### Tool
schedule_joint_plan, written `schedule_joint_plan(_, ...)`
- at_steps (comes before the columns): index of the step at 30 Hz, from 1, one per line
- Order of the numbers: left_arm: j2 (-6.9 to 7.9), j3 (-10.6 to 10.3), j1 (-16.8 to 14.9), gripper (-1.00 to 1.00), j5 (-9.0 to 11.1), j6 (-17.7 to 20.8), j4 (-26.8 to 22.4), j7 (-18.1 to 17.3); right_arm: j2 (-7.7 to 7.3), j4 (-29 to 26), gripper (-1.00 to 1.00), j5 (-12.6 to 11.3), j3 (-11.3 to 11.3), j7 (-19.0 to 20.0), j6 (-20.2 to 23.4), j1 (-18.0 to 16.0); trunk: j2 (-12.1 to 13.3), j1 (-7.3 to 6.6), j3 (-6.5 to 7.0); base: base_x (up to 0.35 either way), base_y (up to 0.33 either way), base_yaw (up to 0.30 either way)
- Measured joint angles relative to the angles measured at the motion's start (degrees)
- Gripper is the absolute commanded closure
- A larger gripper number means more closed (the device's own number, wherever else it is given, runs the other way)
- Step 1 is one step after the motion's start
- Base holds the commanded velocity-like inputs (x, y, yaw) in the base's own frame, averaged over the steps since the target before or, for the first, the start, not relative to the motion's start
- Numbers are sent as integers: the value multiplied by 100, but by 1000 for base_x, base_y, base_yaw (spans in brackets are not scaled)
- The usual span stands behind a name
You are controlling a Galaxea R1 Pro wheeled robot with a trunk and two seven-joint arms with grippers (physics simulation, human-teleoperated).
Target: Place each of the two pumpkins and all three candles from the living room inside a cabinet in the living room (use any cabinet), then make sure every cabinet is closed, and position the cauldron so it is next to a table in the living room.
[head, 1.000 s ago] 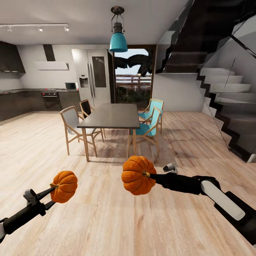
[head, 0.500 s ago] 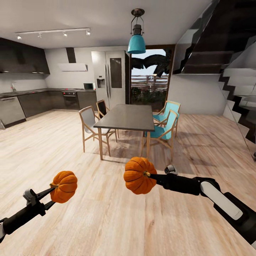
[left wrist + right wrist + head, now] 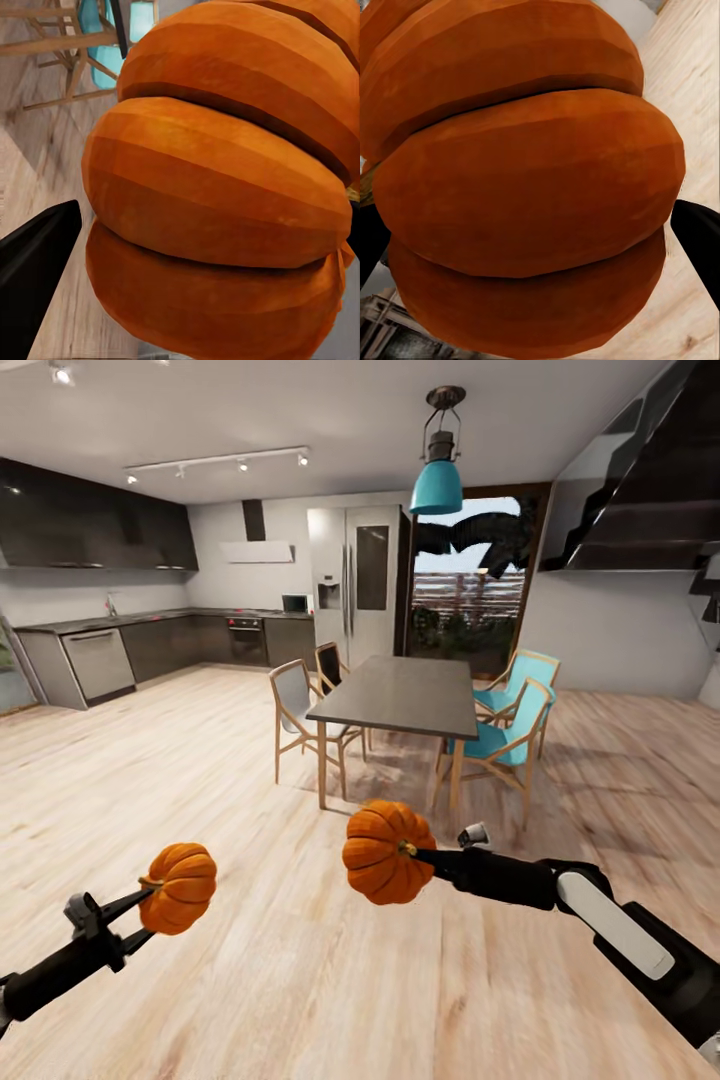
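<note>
Your left gripper (image 3: 150,905) clamps one pumpkin (image 3: 179,887); your right gripper (image 3: 420,854) grips the other pumpkin (image 3: 385,852) around its body.

Head camera pans left between earlier frames & now, so the whole scene sits further right in view. Dining table (image 3: 398,695) w/ chairs (image 3: 505,735) appears further right; so does teal pendant lamp (image 3: 437,485). Staircase (image 3: 650,490) is now mostly cut off at right edge. More of kitchen enters at left: dark wall cupboards (image 3: 95,530), counter (image 3: 110,622), grey dishwasher front (image 3: 98,663). These are camera shifts, not object moves. Right-hand pumpkin (image 3: 386,853) sits in nearly the same spot in frame.
</note>
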Motion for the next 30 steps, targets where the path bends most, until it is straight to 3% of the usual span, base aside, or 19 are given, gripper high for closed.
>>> schedule_joint_plan(5,9,-144,-1,100,-8,5,-39,-8,287,268,100,37,3,8,-198,8,201,-110,90,0,0,275)
schedule_joint_plan(10,3,-171,-1,100,-12,9,-44,-6,325,477,100,267,3,15,-235,9,401,-220,179,0,0,275)
schedule_joint_plan(13,9,-176,-4,100,-8,13,-139,-9,340,618,100,251,3,16,-230,8,522,-286,234,0,0,275)
schedule_joint_plan(17,144,-178,0,100,-3,76,-217,-9,398,961,100,263,-10,12,-225,8,682,-374,306,0,0,275)
schedule_joint_plan(30,156,-200,-2,100,-6,108,-301,-3,396,1038,100,247,-35,36,-211,15,1204,-659,539,0,0,275)
